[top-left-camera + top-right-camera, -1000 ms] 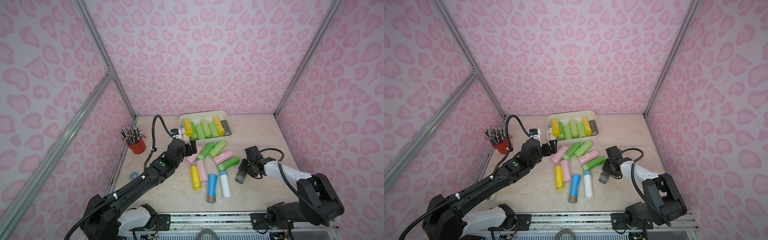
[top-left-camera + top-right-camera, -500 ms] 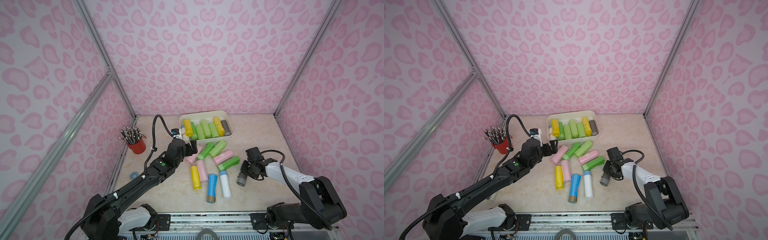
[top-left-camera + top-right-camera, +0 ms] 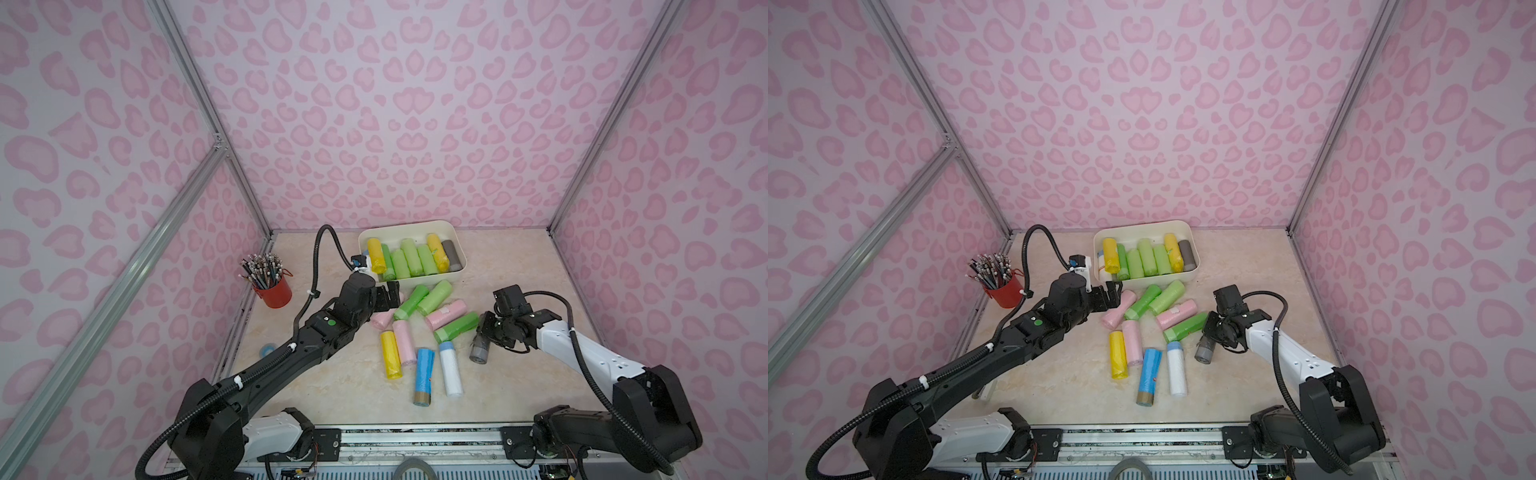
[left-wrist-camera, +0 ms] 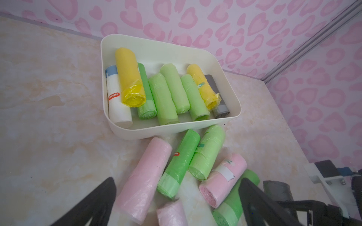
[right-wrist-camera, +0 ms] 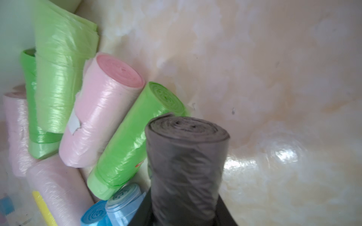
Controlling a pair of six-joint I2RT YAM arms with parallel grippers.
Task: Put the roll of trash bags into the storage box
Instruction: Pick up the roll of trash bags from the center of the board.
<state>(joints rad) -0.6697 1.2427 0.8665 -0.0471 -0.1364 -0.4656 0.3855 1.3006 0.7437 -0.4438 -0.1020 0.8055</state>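
My right gripper (image 3: 483, 337) (image 3: 1209, 337) (image 5: 185, 212) is shut on a dark grey roll of trash bags (image 3: 478, 354) (image 3: 1203, 354) (image 5: 186, 156) at the right of the loose pile, the roll's free end low by the tabletop. The cream-white storage box (image 3: 415, 225) (image 3: 1144, 225) (image 4: 156, 133) stands at the back and holds several yellow, green, white and grey rolls. My left gripper (image 3: 388, 296) (image 3: 1111, 293) (image 4: 177, 183) hangs open just in front of the box, over a pink roll (image 4: 145, 180) with nothing between its fingers.
Loose rolls lie mid-table: yellow (image 3: 391, 354), blue (image 3: 424, 374), white (image 3: 451, 374), green (image 3: 456, 327) and pink (image 3: 446, 313). A red cup of pencils (image 3: 276, 289) stands at the left wall, a small blue ring (image 3: 268, 351) in front of it. Pink walls enclose three sides.
My right gripper has kept hold of the grey roll, which has shifted only slightly. The left arm has moved slightly.
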